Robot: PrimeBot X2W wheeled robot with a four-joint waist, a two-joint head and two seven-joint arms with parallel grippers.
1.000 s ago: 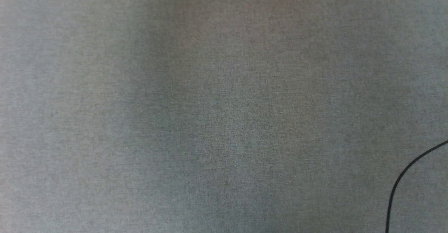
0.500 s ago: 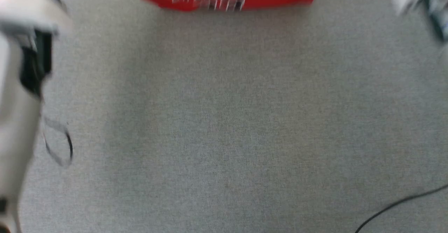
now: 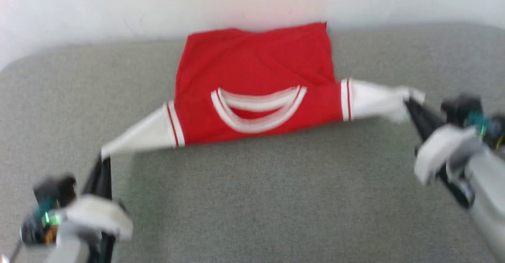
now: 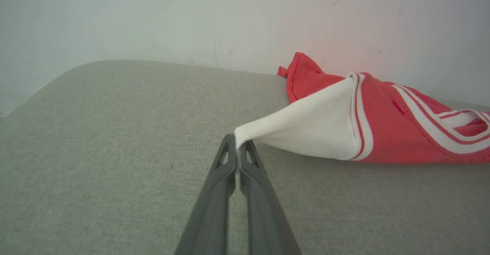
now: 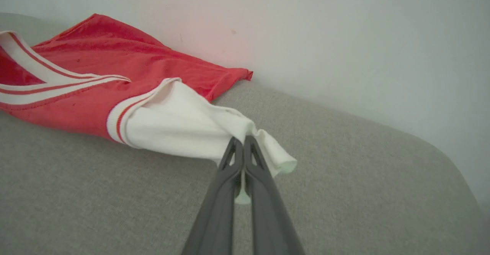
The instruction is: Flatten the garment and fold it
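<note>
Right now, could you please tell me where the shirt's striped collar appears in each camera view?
Head view: collar at the centre, just below mid-height.
Left wrist view: collar at the right edge, mid-height.
Right wrist view: collar at the upper left edge.
Shared landmark: the pale wall behind the shirt.

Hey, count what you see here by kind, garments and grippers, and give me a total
garment: 1 (red, white sleeves)
grippers: 2 (left gripper, right gripper, each shut on a white sleeve)
total: 3
</note>
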